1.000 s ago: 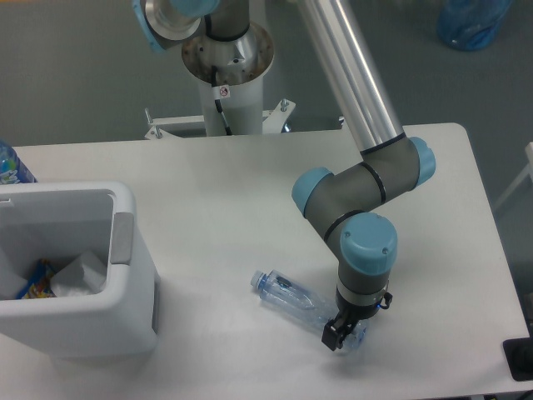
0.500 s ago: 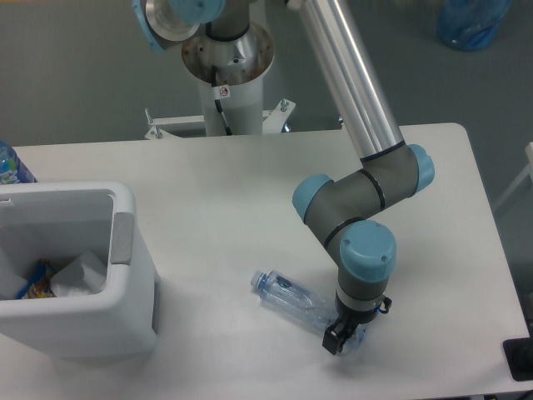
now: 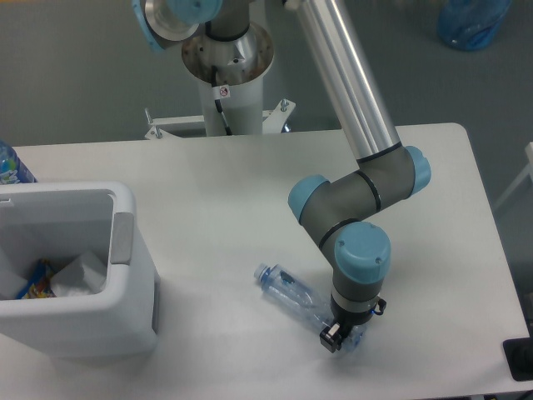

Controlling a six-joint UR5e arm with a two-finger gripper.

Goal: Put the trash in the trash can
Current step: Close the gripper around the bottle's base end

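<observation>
The clear, blue-tinted plastic bottle point(image 3: 287, 289) lies on the white table, cap end pointing up-left. My gripper point(image 3: 340, 335) points down over the bottle's base end near the front edge, its fingers partly open around that end. The large white trash can point(image 3: 125, 218) stands at the left, grey tab point(image 3: 122, 237) facing the bottle. The crumpled white paper wad point(image 3: 81, 275) lies inside the can.
A colourful wrapper point(image 3: 35, 280) lies in the can beside the wad. A blue-capped bottle point(image 3: 10, 163) stands at the left edge behind the can. The arm's base post point(image 3: 226, 62) stands behind the table. A blue plastic bag point(image 3: 471, 22) lies on the floor, top right.
My wrist has shifted slightly left and toward the front edge. The bottle's cap end has moved a little up and right with it.
</observation>
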